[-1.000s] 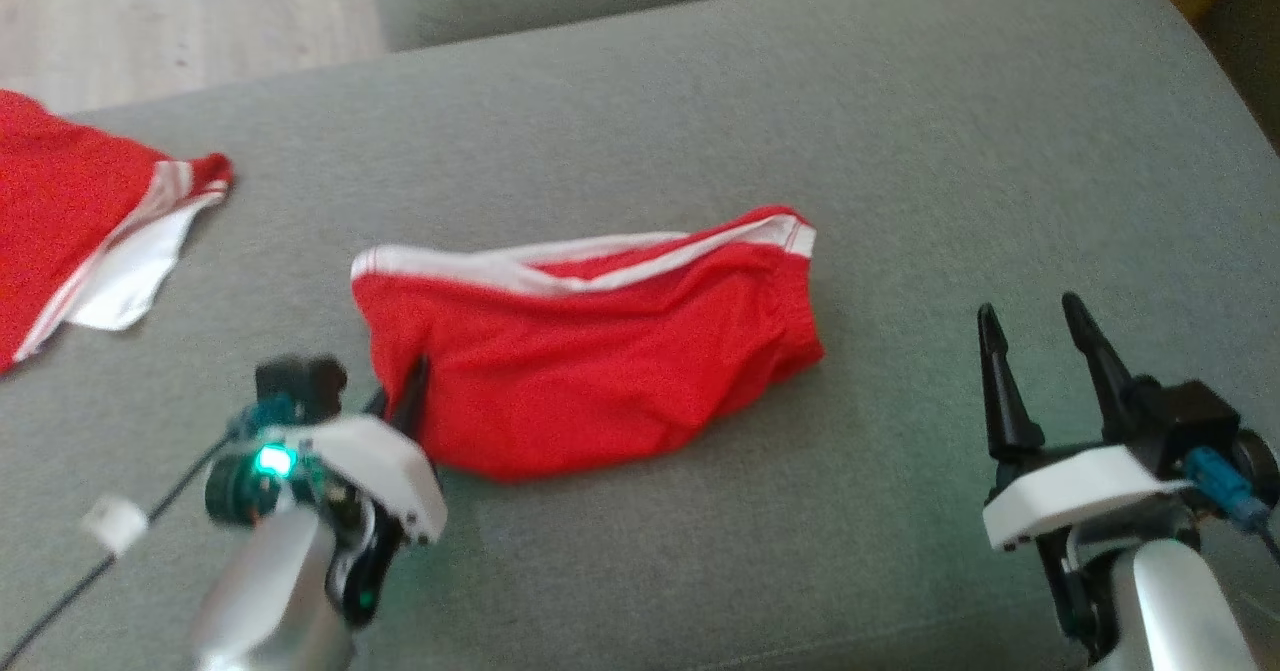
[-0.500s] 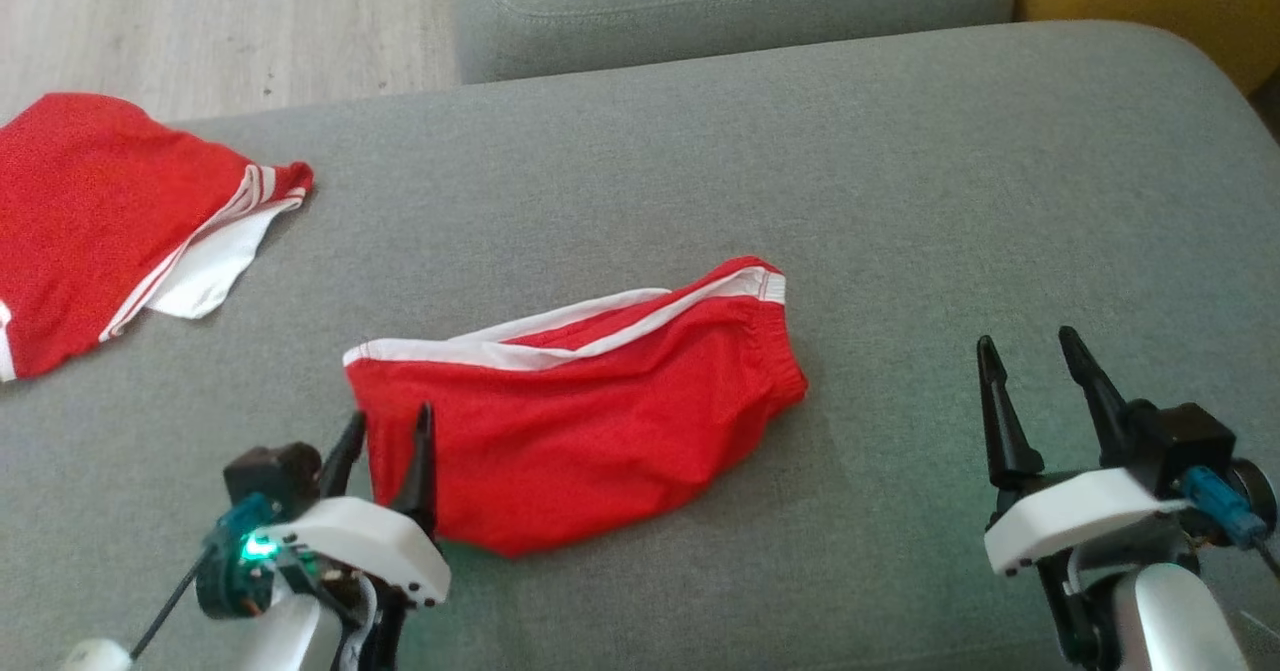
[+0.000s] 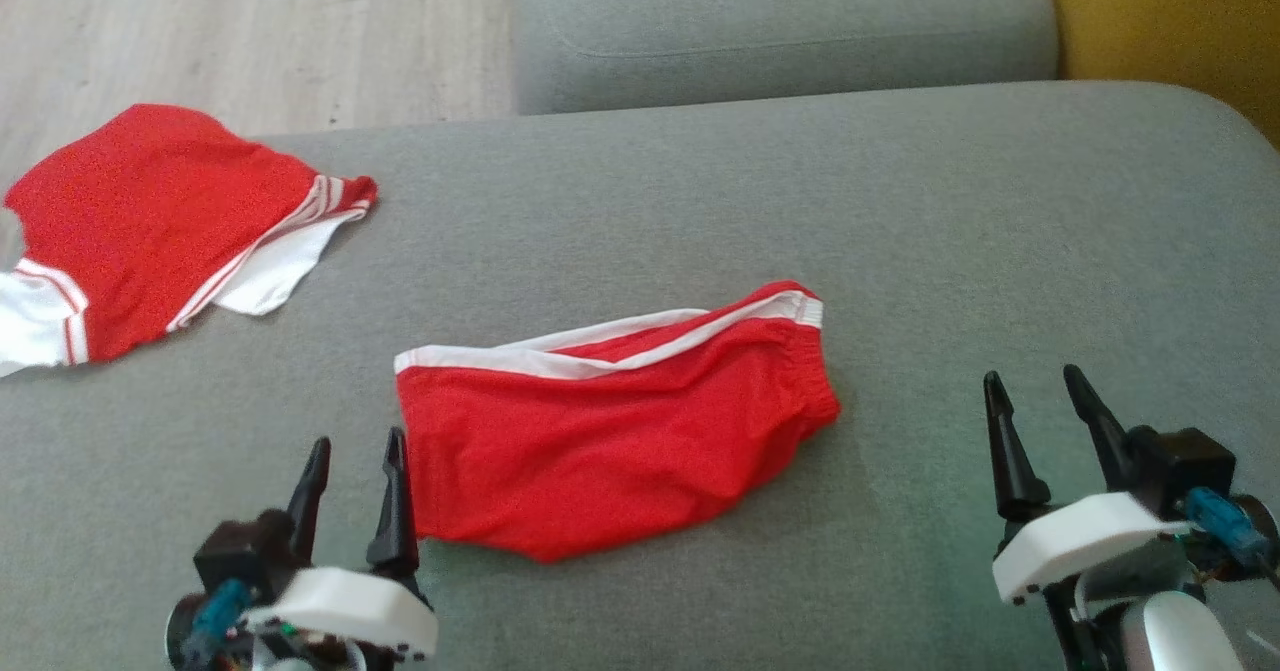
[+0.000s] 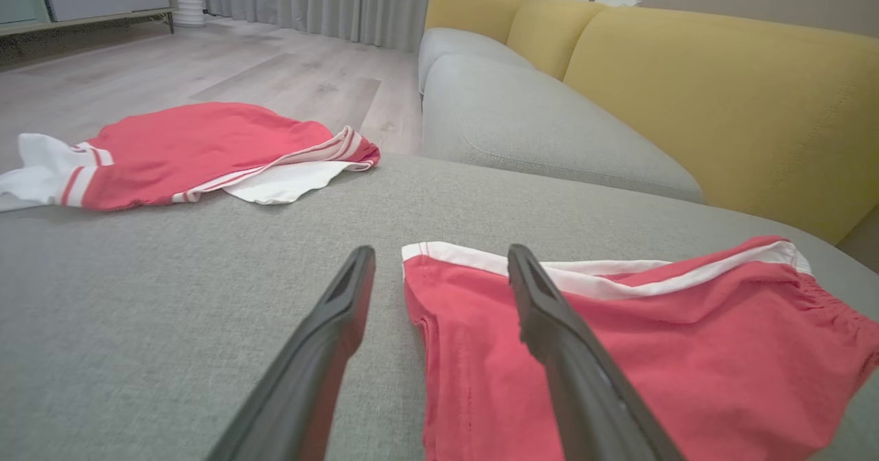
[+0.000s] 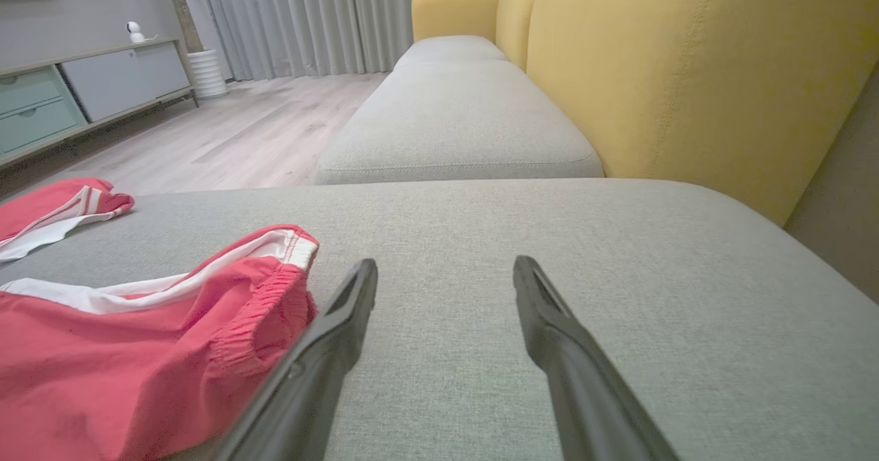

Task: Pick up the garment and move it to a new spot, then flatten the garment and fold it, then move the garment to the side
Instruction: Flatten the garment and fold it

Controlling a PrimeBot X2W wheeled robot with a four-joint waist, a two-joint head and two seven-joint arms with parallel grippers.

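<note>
The garment [image 3: 610,441] is a pair of red shorts with white side stripes, lying folded on the grey sofa cushion [image 3: 700,211]; it also shows in the left wrist view as the garment [image 4: 632,358] and in the right wrist view as the garment [image 5: 130,351]. My left gripper [image 3: 355,443] stands open just left of its left edge, holding nothing; in the left wrist view my left gripper [image 4: 439,258] has its right finger [image 4: 549,323] over the cloth's corner. My right gripper [image 3: 1035,381] is open, well right of the garment, and my right gripper [image 5: 445,268] shows over bare cushion.
A second red and white garment [image 3: 150,221] lies at the cushion's far left edge. Another grey cushion [image 3: 780,21] sits behind, with a yellow backrest [image 4: 728,97] to the right. Wooden floor [image 3: 200,31] lies beyond the left edge.
My left gripper has let go of the garment's left edge, opened, and drawn back toward me. The camera has tilted, shifting the whole picture. The right gripper stays open.
</note>
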